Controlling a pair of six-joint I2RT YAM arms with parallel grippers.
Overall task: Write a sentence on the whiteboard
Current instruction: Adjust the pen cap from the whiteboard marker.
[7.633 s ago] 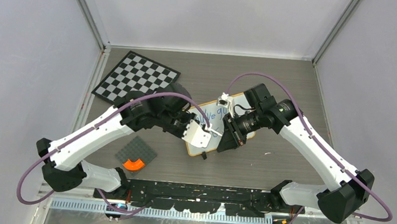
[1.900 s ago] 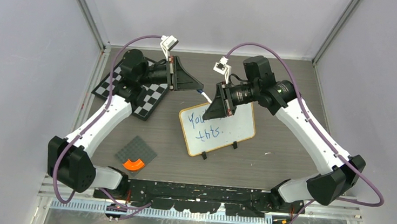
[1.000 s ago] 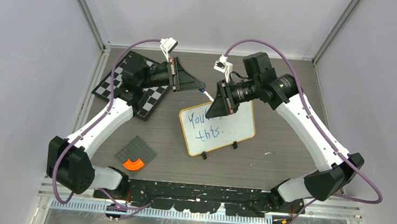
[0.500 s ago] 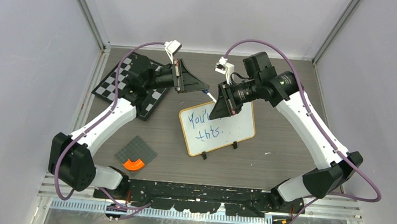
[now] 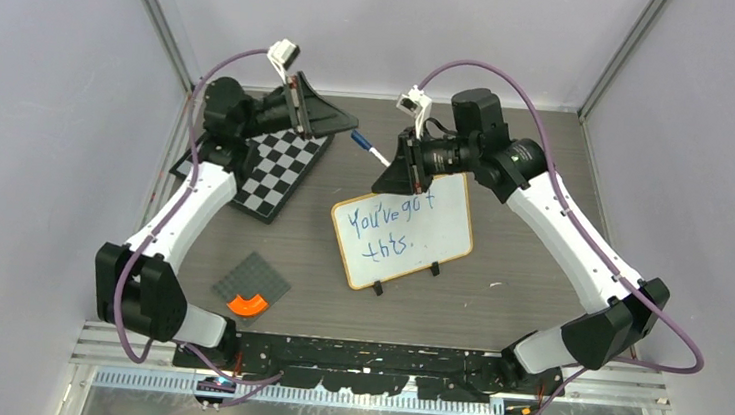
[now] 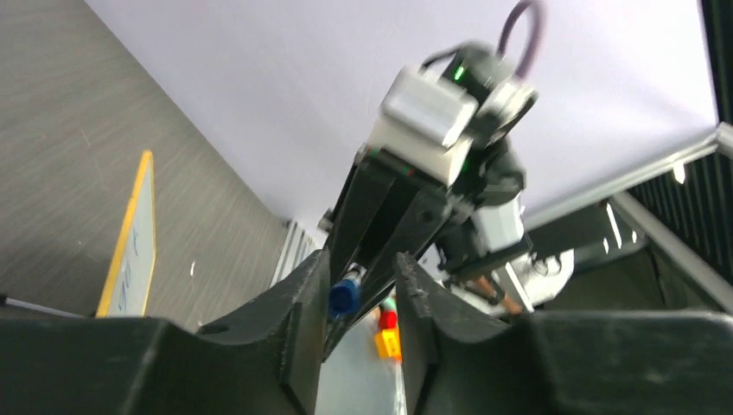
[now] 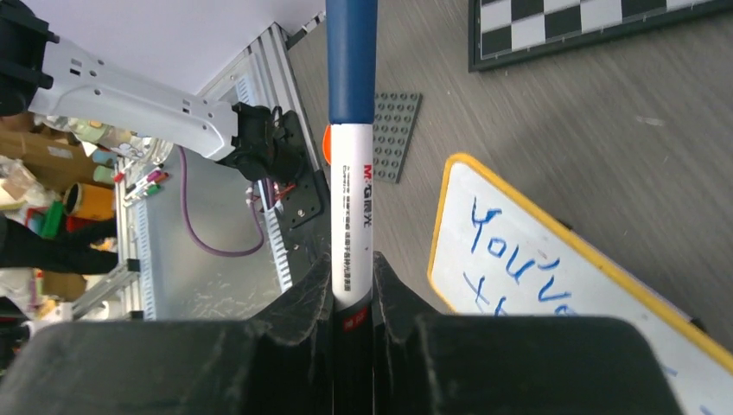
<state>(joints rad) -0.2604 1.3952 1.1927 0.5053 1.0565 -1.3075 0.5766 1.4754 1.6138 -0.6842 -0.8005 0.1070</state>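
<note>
The whiteboard [image 5: 411,233] stands mid-table with a yellow-wood frame and blue handwriting, "You've got this." It also shows in the right wrist view [image 7: 553,285] and edge-on in the left wrist view [image 6: 138,259]. My right gripper [image 5: 386,174] [image 7: 353,264] hovers over the board's far left corner, shut on a white marker [image 5: 376,155] [image 7: 353,216] with its blue cap on. My left gripper [image 5: 351,122] [image 6: 361,264] stands open a little to the left of the cap, holding nothing. The cap's end [image 6: 344,296] shows beyond the gap of its jaws.
A black-and-white chessboard [image 5: 277,164] [image 7: 596,22] lies under the left arm at the far left. A grey studded plate [image 5: 252,283] [image 7: 396,130] with an orange piece [image 5: 248,304] sits near the front left. Walls close in on three sides.
My left gripper has opened and drawn back to the left, away from the marker's cap. The right gripper has lifted slightly toward the far side, uncovering the whole first line of writing.
</note>
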